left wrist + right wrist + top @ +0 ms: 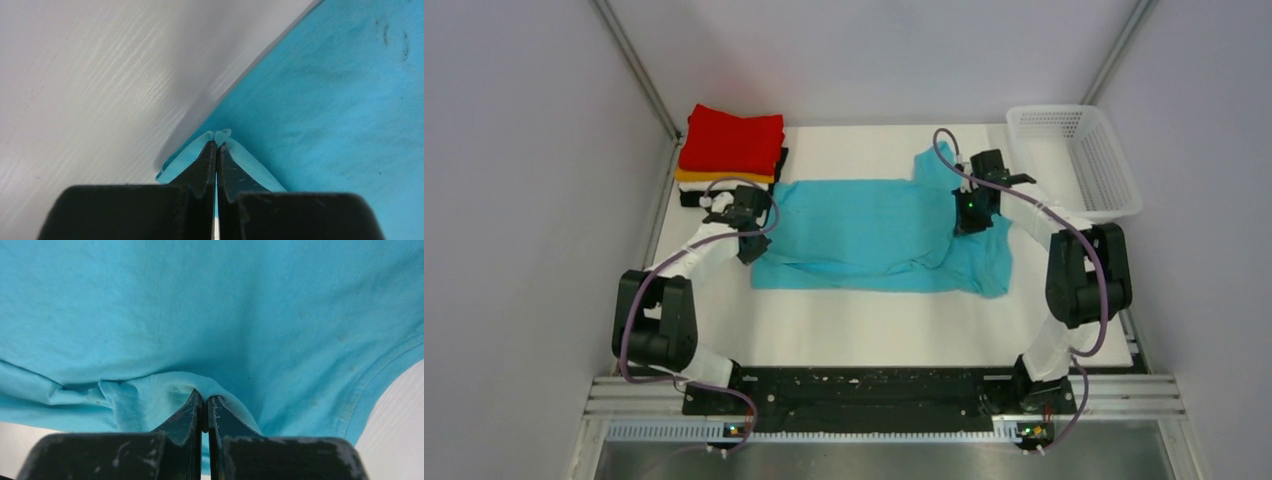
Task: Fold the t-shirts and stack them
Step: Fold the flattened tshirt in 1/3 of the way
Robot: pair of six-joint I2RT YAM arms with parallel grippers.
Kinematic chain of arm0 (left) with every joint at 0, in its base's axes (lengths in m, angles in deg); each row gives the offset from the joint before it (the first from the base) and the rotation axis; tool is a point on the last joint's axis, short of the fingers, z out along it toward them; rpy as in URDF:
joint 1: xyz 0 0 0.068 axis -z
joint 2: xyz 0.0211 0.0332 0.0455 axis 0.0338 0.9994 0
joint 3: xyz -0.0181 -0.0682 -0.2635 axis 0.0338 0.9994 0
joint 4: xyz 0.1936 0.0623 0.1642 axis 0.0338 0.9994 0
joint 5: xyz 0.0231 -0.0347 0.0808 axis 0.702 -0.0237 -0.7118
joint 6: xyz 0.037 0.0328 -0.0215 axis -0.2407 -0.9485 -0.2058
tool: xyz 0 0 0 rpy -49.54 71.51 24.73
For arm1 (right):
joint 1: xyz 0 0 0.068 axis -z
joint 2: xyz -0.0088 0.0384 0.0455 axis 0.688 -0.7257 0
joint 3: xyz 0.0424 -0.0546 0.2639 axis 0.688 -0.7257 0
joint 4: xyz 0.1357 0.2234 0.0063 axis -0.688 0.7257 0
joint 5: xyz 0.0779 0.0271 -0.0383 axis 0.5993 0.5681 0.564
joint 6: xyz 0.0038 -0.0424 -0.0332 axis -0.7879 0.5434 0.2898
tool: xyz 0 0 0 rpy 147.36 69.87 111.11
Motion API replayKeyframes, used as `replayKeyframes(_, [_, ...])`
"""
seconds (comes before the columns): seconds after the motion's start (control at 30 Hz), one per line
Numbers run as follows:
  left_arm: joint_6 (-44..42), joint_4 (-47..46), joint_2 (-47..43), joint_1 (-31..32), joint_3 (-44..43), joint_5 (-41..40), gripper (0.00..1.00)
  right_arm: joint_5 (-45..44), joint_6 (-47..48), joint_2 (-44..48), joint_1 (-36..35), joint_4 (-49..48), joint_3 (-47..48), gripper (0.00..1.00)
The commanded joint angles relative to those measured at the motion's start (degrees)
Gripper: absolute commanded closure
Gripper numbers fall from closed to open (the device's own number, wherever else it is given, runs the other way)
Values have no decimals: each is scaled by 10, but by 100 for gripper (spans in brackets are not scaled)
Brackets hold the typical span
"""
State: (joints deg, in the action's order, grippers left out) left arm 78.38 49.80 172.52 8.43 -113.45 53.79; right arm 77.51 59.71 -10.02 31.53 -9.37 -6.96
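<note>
White links [696, 252], black joints [1084, 270], looping mauve cables [623, 350], green light [971, 205]

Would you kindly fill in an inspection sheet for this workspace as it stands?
Surface: white table, no stains seen.
Job's things: turquoise t-shirt spread mid-table; folded stack at far left, red on top, then orange, white and black.
Clutter: white mesh basket at far right.
Grippers: left gripper shut on the t-shirt's left edge; right gripper shut on a pinch of its fabric.
Cables: purple cables looped along both arms, one arching over the far sleeve.
Surroundings: grey walls; metal rail at near edge.
</note>
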Motion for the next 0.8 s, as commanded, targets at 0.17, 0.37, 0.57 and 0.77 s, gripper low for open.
replayKeyframes(0.17, [-15,-6,23,-4,-35,-18,78,38,-10,-74,32,-2,103,85])
replayKeyframes(0.37, [-30,27,-5,-4,-71,-41,1,25,-92,-87,32,-38,108,31])
replayKeyframes(0.57, [-47,65,-47,-4,-109,-2,1,23,-134,-16,32,-70,90,2])
replayKeyframes(0.77, [-63,27,-71,7,-56,86,1,78,-175,121,20,-145,-110,1])
